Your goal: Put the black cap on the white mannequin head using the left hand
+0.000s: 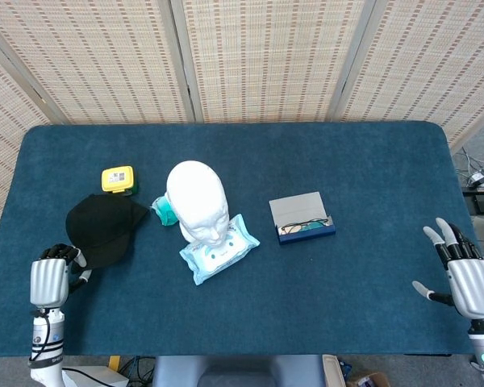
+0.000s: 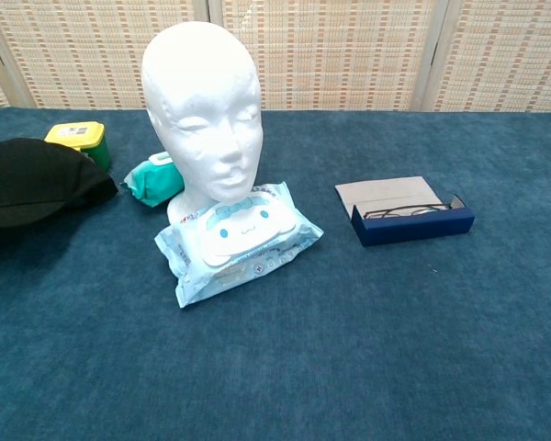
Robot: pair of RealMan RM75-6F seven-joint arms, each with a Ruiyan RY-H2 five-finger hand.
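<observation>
The black cap (image 1: 105, 228) lies on the blue table, left of the white mannequin head (image 1: 197, 199); in the chest view the cap (image 2: 32, 188) is at the far left and the mannequin head (image 2: 202, 110) stands upright, facing forward. My left hand (image 1: 50, 280) sits at the table's front left corner, fingers curled in, thumb and finger pinching the cap's near-left edge. My right hand (image 1: 466, 280) is held above the table at the front right with fingers spread and nothing in it. The chest view shows neither hand.
A pack of wet wipes (image 1: 219, 247) lies against the front of the mannequin's base. A green packet (image 1: 163, 211) and a yellow box (image 1: 118, 179) sit beside the cap. An open blue glasses case (image 1: 302, 219) lies right of the head. The table (image 1: 371, 177) is blue cloth.
</observation>
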